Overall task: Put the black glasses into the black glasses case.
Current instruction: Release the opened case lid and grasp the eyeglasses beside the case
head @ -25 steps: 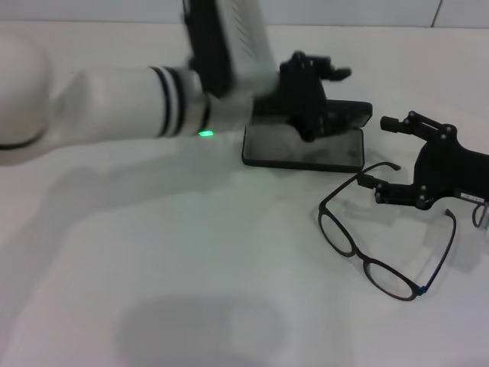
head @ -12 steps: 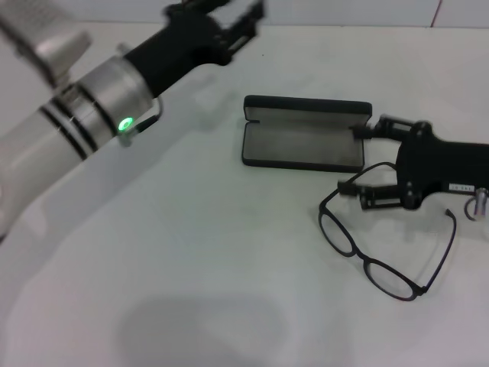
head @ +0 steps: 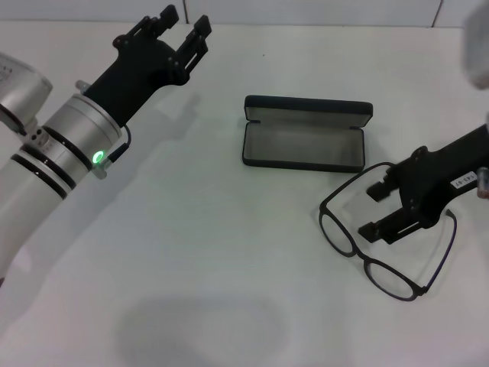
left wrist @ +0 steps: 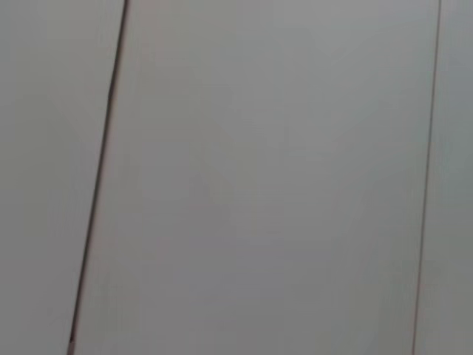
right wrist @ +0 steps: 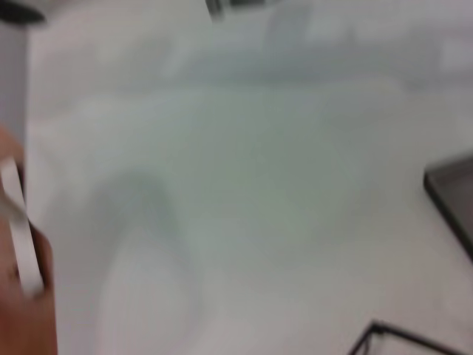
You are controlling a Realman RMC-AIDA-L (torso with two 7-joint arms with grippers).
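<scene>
Your right gripper [head: 380,209] hangs over the glasses [head: 380,246], its two black fingers [head: 386,226] spread apart and pointing toward the middle of the table [head: 229,252]. Both fingertips sit above the open space between the temple arms, behind the lenses; from the head view you cannot tell whether either finger touches the wire. Nothing is pinched between them.

Your glasses lie flat on the table at the right, temples unfolded, lenses toward the robot. The frame sits just beside the case [head: 306,138], on the side nearer the robot, and the two are apart.

Your case rests open in the middle of the table, lid standing up along the far edge, grey lining showing, nothing inside it.

Your left gripper [head: 178,25] is raised over the far left of the table, well apart from the case, fingers parted and holding nothing.

Your right wrist view catches one corner of the case [right wrist: 452,198] and a bit of the frame [right wrist: 399,336]. Your left wrist view shows only a pale surface crossed by thin lines.
</scene>
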